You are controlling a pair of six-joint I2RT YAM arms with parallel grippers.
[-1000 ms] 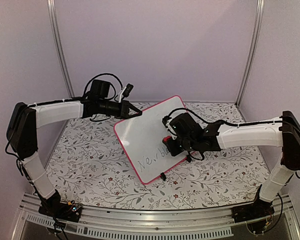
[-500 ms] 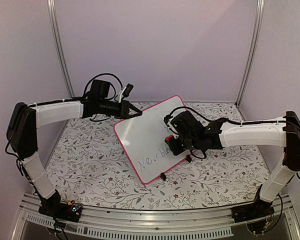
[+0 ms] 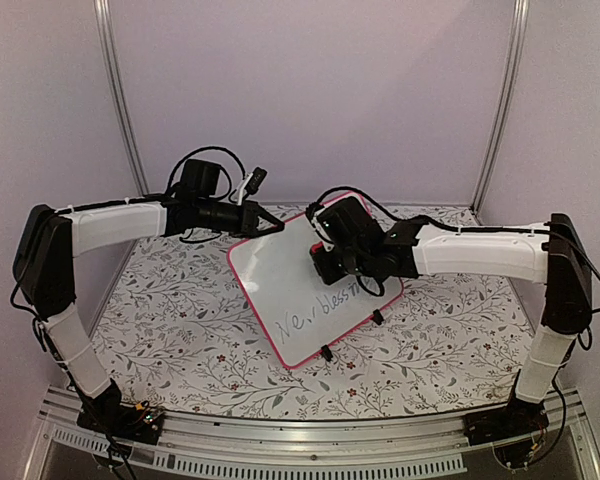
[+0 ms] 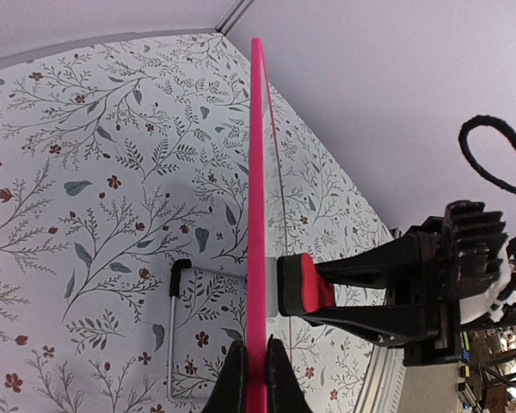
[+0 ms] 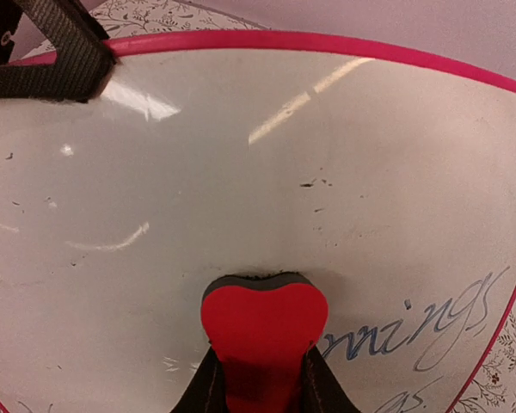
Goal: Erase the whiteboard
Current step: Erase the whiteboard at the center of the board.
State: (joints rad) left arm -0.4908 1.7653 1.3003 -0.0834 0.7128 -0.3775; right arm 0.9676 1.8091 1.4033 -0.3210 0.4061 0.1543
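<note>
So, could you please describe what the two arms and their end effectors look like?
The left arm and the right arm have white tubular shells with black joints and bases. Black cables loop loosely over both wrists. The left end effector and the right end effector are black, each with two narrow tapering fingers. I see no legible markings.

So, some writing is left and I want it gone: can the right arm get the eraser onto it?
Probably yes. The right gripper holds the red eraser against the whiteboard, and the handwriting lies on the open surface right beside it, with nothing in between.
</note>
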